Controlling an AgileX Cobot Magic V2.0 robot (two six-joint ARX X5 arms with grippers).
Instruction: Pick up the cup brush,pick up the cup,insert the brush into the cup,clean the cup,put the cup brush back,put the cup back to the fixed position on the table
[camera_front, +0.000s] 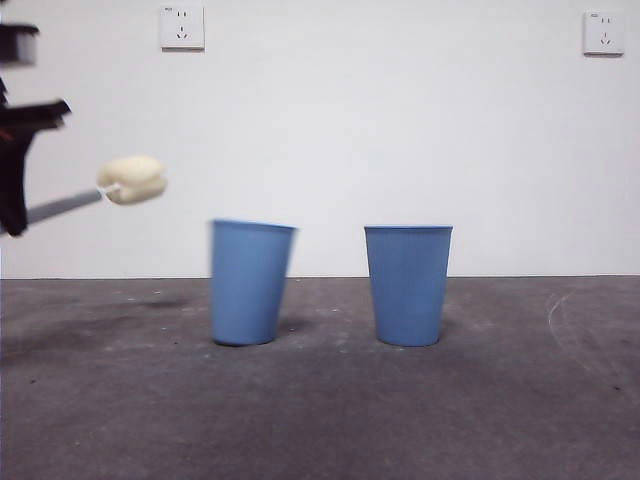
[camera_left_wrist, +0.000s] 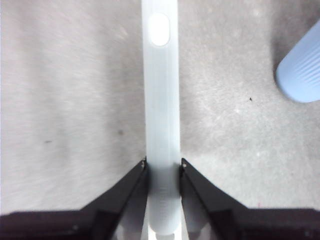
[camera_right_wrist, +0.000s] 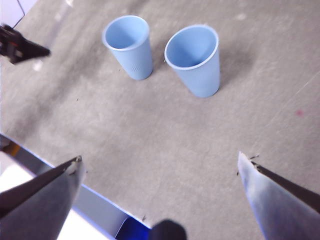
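Left claw (camera_left_wrist: 162, 167) clamps cup brush (camera_left_wrist: 161, 100); right claw (camera_right_wrist: 160, 165) wide, empty; cups hold nothing.

1. No readable text, labels, brands or numbers in any view.
2. Wall sockets (camera_front: 182, 27) and (camera_front: 604, 32): plain white plates, slots, small unreadable mark in upper left corner.
3. Blue cups (camera_front: 250, 281), (camera_front: 407, 284): ribbed plastic, no logo.
4. Cup brush (camera_left_wrist: 160, 100) handle: oval inlay, no legible marking.
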